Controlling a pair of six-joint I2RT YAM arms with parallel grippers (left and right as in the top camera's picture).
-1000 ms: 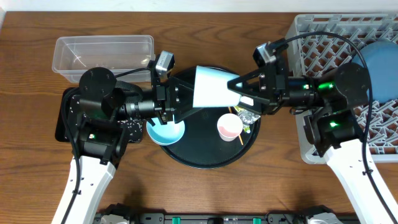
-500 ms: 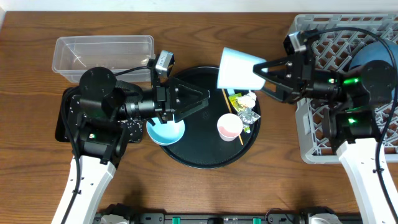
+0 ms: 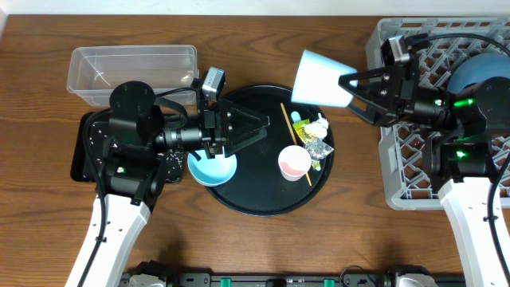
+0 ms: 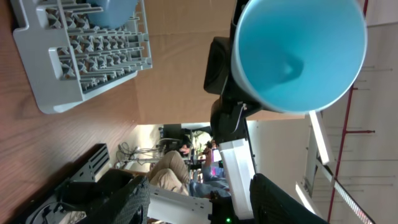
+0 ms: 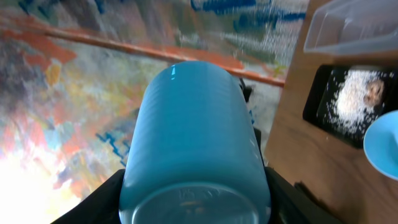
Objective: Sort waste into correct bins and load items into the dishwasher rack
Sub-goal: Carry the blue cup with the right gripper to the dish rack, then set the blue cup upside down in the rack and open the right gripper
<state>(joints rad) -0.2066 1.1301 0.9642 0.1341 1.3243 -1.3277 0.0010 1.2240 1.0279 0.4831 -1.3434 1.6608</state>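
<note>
- Cup [image 3: 319, 77], pale blue-white: your right gripper [image 3: 347, 88] holds it in the air by its base end, jaws closed on either side. It hangs above the table, between the round black tray [image 3: 239, 199] and the dishwasher rack [image 3: 414, 159].
- Long axis: the cup lies on its side, roughly level. Its mouth points away from the claw toward the table's middle, and the left wrist view looks straight into the hollow [image 4: 298, 53].
- Key relation: the cup projects from the claw on the side away from the rack. The rack sits under and behind your right wrist, so I judge you must draw the arm back over the grid and turn the mouth down or sideways between the pegs.
- Rack load: a dark blue plate [image 3: 478, 76] stands at the far corner. The near rows show bare pegs.
- Left gripper [image 3: 261, 131]: jaws apart with nothing between them, hovering over the round tray beside the smaller light blue bowl [image 3: 211, 168].
- Nearer arm: the right one, since the rack is on its side of the table.
- Left on the round tray: pink cup [image 3: 294, 163], stick [image 3: 285, 119] and foil wrappers [image 3: 315, 142].
</note>
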